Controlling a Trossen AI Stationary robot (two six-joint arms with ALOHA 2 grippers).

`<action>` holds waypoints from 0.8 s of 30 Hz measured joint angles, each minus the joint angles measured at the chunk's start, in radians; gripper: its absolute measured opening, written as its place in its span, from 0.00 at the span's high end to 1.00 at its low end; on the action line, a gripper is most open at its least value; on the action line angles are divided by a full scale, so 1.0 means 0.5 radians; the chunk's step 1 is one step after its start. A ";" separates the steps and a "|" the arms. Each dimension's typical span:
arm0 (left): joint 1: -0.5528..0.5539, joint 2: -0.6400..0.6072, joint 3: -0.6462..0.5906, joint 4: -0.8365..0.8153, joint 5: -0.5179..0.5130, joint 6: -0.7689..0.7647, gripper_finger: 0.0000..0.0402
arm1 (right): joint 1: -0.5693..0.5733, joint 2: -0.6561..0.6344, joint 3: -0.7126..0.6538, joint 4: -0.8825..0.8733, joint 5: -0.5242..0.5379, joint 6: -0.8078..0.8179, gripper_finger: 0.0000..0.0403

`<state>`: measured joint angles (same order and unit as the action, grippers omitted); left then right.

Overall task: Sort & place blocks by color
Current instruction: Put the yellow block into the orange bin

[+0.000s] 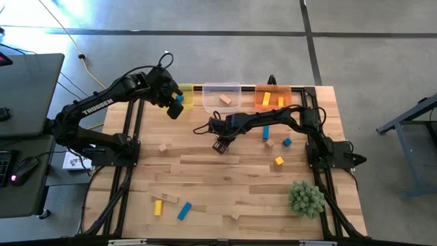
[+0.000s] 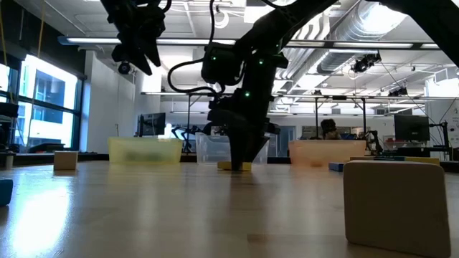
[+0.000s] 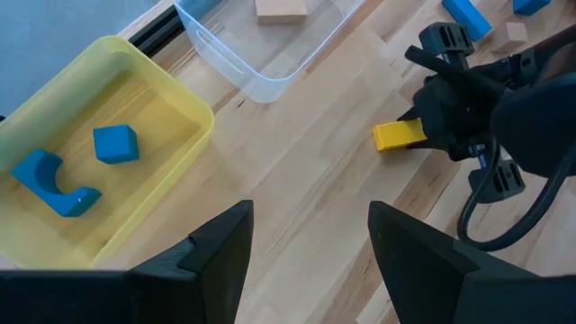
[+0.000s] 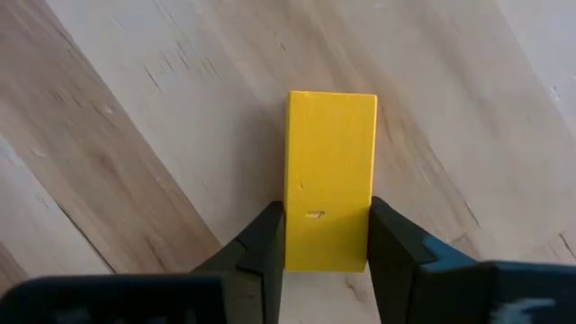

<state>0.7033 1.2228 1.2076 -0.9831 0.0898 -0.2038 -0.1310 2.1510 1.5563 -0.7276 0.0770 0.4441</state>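
Observation:
My right gripper (image 1: 220, 144) reaches out over the table's middle and is shut on a yellow bar (image 4: 329, 171) that lies flat on the wood. The bar also shows in the left wrist view (image 3: 399, 135) and the low view (image 2: 234, 165). My left gripper (image 3: 310, 216) is open and empty. It hovers high beside the yellow bin (image 1: 183, 96), which holds a blue cube (image 3: 115, 143) and a blue arch piece (image 3: 52, 181). More blue, yellow and tan blocks lie scattered on the table. My right gripper pinches the yellow bar's near end (image 4: 326, 243) between its two fingers (image 4: 266, 241), one on each long side. The fingers come from above, pointing down, and lie across the bar. The bar rests flat on the table.
A clear bin (image 1: 222, 96) holds a tan block, and an orange bin (image 1: 273, 98) holds yellow blocks. Loose pieces: a blue bar (image 1: 266, 132), a blue cube (image 1: 287, 142), a yellow cube (image 1: 278, 161), a tan cube (image 1: 163, 147) and a near-edge group (image 1: 171, 203). A green plant ball (image 1: 305, 197) sits near right.

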 joint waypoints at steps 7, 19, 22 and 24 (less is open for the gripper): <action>0.000 0.000 0.000 0.000 0.003 -0.004 0.47 | -0.017 -0.161 -0.006 -0.152 0.084 -0.014 0.76; 0.000 0.005 0.000 -0.001 0.007 0.060 0.47 | -0.161 -0.429 -0.002 -0.453 0.428 -0.099 0.76; 0.000 0.005 0.000 -0.001 0.007 0.078 0.47 | -0.230 -0.478 -0.002 -0.537 0.484 -0.138 0.76; 0.001 0.005 0.000 -0.001 0.007 0.078 0.47 | -0.276 -0.518 -0.002 -0.596 0.529 -0.161 0.76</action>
<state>0.7035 1.2251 1.2076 -0.9836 0.0934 -0.1646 -0.2691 1.8920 1.5551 -1.0255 0.3416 0.3634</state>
